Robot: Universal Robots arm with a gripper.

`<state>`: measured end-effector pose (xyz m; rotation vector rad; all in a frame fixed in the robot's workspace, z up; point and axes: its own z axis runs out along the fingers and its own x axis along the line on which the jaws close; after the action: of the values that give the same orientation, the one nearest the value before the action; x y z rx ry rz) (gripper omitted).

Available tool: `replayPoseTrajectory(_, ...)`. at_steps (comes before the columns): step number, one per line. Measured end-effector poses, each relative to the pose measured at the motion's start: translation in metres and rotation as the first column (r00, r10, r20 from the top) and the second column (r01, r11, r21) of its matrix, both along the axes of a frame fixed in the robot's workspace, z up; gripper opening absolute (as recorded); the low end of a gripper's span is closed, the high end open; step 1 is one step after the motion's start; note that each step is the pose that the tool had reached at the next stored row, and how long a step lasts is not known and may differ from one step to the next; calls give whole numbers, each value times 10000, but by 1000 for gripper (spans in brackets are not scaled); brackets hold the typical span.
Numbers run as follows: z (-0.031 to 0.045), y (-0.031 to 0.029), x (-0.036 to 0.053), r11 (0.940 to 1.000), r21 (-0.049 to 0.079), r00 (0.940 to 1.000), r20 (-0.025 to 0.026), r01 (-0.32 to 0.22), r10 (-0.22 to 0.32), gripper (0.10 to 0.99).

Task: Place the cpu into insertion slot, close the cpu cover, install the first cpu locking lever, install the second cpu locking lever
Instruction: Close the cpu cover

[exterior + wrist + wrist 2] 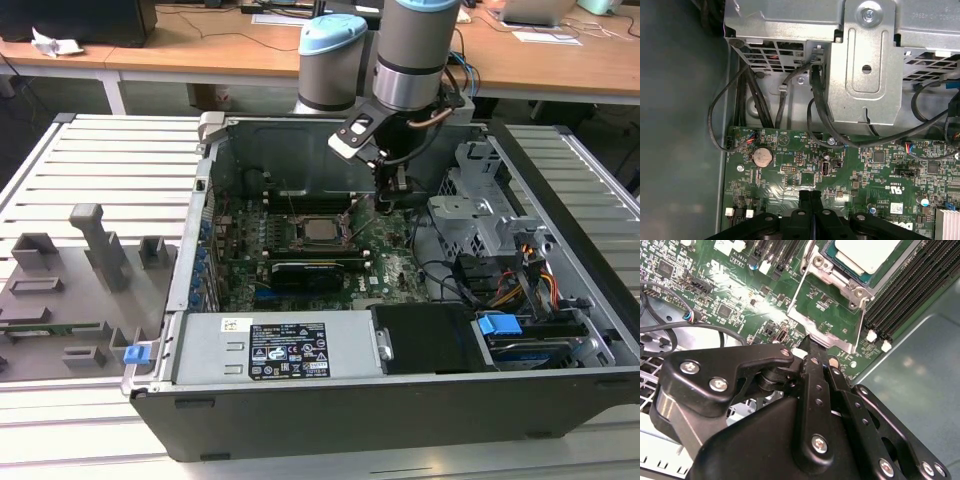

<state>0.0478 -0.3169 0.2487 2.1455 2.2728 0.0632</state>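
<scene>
Exterior view: you've got the open case [300, 415] on the slatted table [110, 150], taking up the centre and right of frame. The arm [415, 50] enters from top centre and reaches down into the case. The green board [395, 262] lies on the case floor, and the PSU [210, 350] runs along the near wall, lower centre. A grey fixture plate [60, 300] sits on the table at the exterior view's left, apart from the case.

The slot [296, 232] is mid-frame on the board, with the cpu [320, 230] already seated in it, metal top up. In the second wrist view you see the cpu [865, 252] inside the slot rim [840, 279]. The cover [827, 337] is swung open off it, and bare board shows through its window.

The gripper [390, 200] is just to the exterior view's right of the slot. Its fingers [804, 200] are pressed together with no gap in both wrist views. In the second wrist view the gripper [809, 342] tip sits at the cover's free edge. You can't tell whether it pinches that edge or only touches it.
</scene>
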Motion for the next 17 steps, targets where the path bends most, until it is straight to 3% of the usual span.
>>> replayPoseTrajectory(17, -1, 0, -83, 10000, 1, 10000, 0, 0, 0, 106)
